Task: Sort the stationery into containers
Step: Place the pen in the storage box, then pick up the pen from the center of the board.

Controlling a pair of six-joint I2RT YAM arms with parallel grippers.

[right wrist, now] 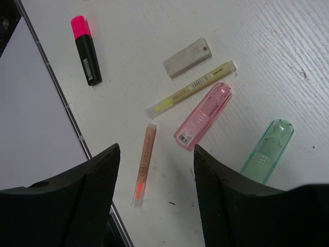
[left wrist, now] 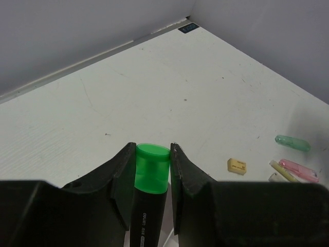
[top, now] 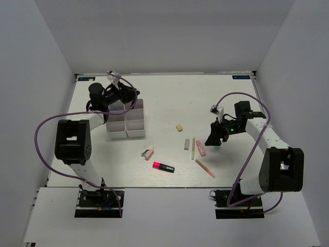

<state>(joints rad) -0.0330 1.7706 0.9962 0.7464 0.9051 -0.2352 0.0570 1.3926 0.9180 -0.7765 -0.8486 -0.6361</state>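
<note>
My left gripper point(top: 125, 93) hovers over the far end of the white divided containers point(top: 126, 123). In the left wrist view this gripper point(left wrist: 152, 154) is shut on a green-capped black highlighter point(left wrist: 151, 167). My right gripper point(top: 214, 137) hangs open over the loose stationery at the table's right. Below the open right gripper point(right wrist: 157, 154) lie a pinkish pencil point(right wrist: 144, 163), a pink clear case point(right wrist: 204, 116), a green clear case point(right wrist: 267, 151), a yellowish pencil point(right wrist: 193, 88), a grey eraser point(right wrist: 187, 57) and a pink-capped highlighter point(right wrist: 86, 50). Nothing sits between its fingers.
A beige eraser point(top: 179, 127) lies mid-table, and a small pink and white item point(top: 148, 153) sits near the pink highlighter point(top: 163, 167). The table's front edge point(right wrist: 51, 87) runs close to the pinkish pencil. White walls enclose the table on three sides.
</note>
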